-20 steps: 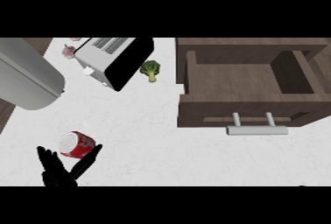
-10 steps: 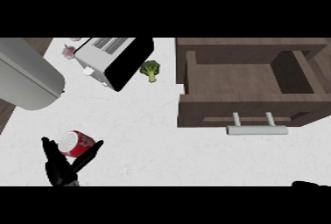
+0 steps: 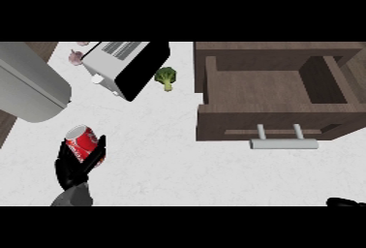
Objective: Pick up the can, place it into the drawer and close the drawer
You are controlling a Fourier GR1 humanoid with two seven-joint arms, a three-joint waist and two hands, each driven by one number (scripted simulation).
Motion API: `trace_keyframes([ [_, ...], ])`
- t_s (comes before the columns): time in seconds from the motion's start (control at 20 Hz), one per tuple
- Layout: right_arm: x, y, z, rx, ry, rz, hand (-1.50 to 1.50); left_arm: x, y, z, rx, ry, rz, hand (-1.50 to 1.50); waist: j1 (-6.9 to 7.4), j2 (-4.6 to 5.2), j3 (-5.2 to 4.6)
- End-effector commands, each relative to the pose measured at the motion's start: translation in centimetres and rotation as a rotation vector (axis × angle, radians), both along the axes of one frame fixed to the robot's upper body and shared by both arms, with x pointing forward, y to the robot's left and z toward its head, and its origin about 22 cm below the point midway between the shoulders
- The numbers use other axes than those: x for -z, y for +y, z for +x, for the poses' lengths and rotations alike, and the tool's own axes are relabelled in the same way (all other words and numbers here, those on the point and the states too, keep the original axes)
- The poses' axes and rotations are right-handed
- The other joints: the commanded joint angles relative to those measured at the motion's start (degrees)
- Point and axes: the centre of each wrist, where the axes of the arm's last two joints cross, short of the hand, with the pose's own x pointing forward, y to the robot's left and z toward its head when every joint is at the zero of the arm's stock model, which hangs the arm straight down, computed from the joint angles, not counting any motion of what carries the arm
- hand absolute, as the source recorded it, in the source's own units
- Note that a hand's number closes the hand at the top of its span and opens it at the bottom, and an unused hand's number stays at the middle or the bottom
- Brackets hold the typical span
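The red can [image 3: 82, 139] is at the lower left of the head view, tilted, with its silver top pointing up and left. My left hand [image 3: 74, 167] is curled round its lower part, fingers on both sides. The brown drawer [image 3: 266, 121] stands open at the right with nothing inside it, and its grey handle [image 3: 283, 142] faces me. Only a black sliver of my right hand [image 3: 346, 202] shows at the lower right corner.
A silver and black toaster [image 3: 126, 65] lies at the back left with a broccoli floret [image 3: 166, 76] beside it. A large grey cylinder [image 3: 30, 82] fills the far left. A small pinkish thing [image 3: 75, 57] sits to the left of the toaster.
My left hand has closed round the can. Hand and can have moved a little away from me. A sliver of the right hand now shows at the lower right.
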Motion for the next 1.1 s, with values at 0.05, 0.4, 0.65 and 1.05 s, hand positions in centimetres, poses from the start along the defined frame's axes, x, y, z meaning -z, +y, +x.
trace_keyframes([
  [0.05,0.1,0.0,-0.4,0.006,-0.009,-0.010,-1.50,0.8,0.7,-0.4,0.042,-0.039,-0.017,1.50,-0.01,0.05,-0.09],
  [0.4,-0.8,0.5,0.7,-0.023,-0.018,-0.015,-1.50,-3.4,-5.8,7.0,0.597,-0.050,0.017,1.50,-2.79,0.46,-0.20],
  [0.65,-1.7,0.2,0.5,0.009,-0.040,-0.027,-1.50,-4.7,-9.0,9.6,0.692,-0.102,-0.030,1.50,-1.25,0.31,-0.15],
  [1.05,-1.8,-0.5,-0.2,0.047,-0.027,-0.034,-1.50,-9.9,-11.8,12.7,0.774,-0.130,0.001,1.50,0.18,-0.17,-0.04],
])
